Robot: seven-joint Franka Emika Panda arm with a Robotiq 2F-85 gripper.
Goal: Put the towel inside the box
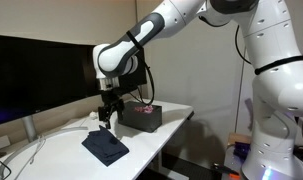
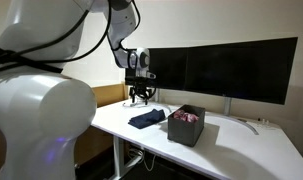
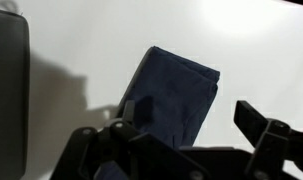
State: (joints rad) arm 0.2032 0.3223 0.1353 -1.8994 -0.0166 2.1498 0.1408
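A dark blue folded towel [image 1: 105, 147] lies flat on the white table; it also shows in an exterior view [image 2: 145, 119] and in the wrist view [image 3: 176, 95]. A dark box [image 1: 141, 116] with pink contents stands beside it, also seen in an exterior view [image 2: 185, 125]; its edge shows at the left of the wrist view [image 3: 8, 90]. My gripper [image 1: 108, 119] hangs open and empty a little above the towel, also visible in an exterior view [image 2: 141, 97]. In the wrist view my gripper's fingers [image 3: 191, 125] straddle the towel's near end.
Black monitors [image 2: 226, 70] stand along the back of the table [image 1: 61, 150]. White cables [image 1: 31, 150] run over the table near a monitor stand. The table edge drops off close to the towel in an exterior view [image 2: 121, 135].
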